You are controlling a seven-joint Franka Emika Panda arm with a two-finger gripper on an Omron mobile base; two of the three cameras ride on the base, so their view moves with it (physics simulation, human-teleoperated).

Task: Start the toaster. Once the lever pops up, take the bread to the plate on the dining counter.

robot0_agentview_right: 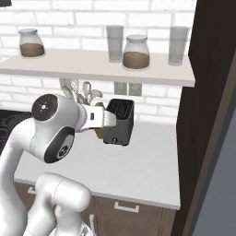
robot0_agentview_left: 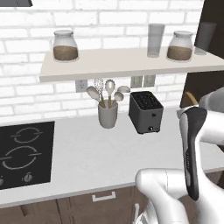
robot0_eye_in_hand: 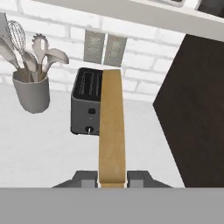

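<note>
The tool is clamped on the bread, held edge-on above the surface, in front of the toaster beside a utensil cup.

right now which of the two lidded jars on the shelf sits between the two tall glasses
The jar with brown filling at the shelf's right end, flanked by the grey glasses. The other jar stands alone at the left end.
</note>
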